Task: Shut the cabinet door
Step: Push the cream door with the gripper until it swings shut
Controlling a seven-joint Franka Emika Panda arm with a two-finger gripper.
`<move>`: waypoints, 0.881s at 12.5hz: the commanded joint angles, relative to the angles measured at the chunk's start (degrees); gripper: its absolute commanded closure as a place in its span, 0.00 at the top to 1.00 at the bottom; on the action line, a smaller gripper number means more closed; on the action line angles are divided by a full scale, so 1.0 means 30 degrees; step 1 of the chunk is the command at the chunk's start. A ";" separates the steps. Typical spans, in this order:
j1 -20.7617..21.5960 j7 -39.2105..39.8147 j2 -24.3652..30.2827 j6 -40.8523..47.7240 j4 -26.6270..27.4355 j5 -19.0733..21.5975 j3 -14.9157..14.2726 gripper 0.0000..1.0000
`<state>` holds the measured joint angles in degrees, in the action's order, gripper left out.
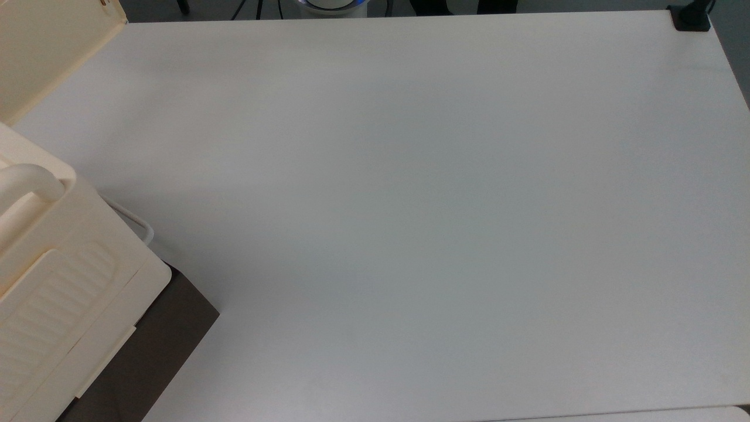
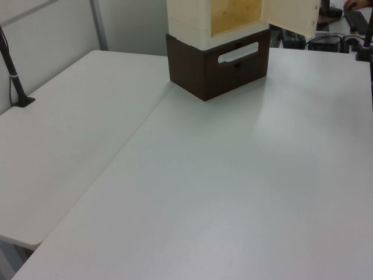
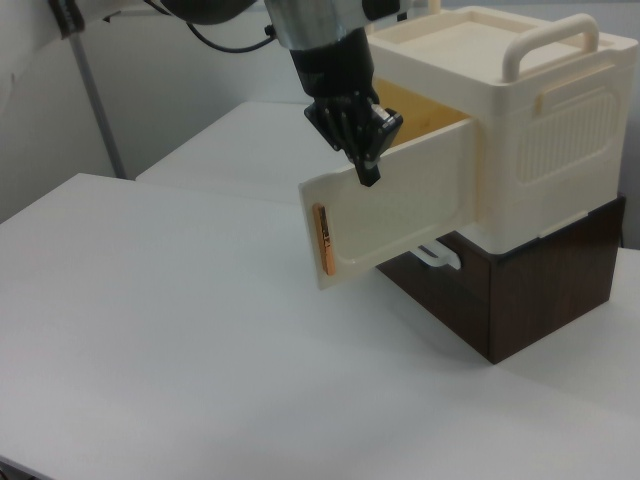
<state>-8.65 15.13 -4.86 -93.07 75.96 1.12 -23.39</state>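
Observation:
The cabinet door is a plain cream panel with an orange-brown strip on its free edge. It stands swung open from the cream cabinet, and the yellow inside shows behind it. My black gripper hangs from above, its tip at the door's top edge on the side facing outward. In the top view the door juts into the upper left corner beside the cabinet's top. In the left view the door hangs open at the top, to the right of the cabinet.
The cabinet sits on a dark brown drawer block with a white handle. A wide white table spreads in front of it. A black clamp grips the table's far corner, and a black post stands at the left view's left.

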 commanded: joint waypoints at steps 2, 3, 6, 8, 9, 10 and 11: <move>0.2059 -0.2574 -0.0311 -0.0759 0.0375 0.0620 0.0180 0.00; 0.2180 -0.3279 -0.0341 -0.1954 0.0375 0.1465 0.0238 0.00; 0.2240 -0.4517 -0.0545 -0.6935 0.1339 0.3699 0.0355 0.00; 0.2240 -0.4488 -0.1362 -0.8433 0.1312 0.3641 0.0532 0.00; 0.2240 -0.4488 -0.1831 -0.9311 0.1312 0.3612 0.0706 0.00; 0.2211 -0.4488 -0.2271 -1.0306 0.1312 0.3554 0.1027 0.00; 0.2240 -0.4488 -0.2594 -1.1186 0.1312 0.3553 0.1117 0.00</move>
<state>-2.12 2.86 -10.67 -120.49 79.24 11.25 -21.35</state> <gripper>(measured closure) 0.991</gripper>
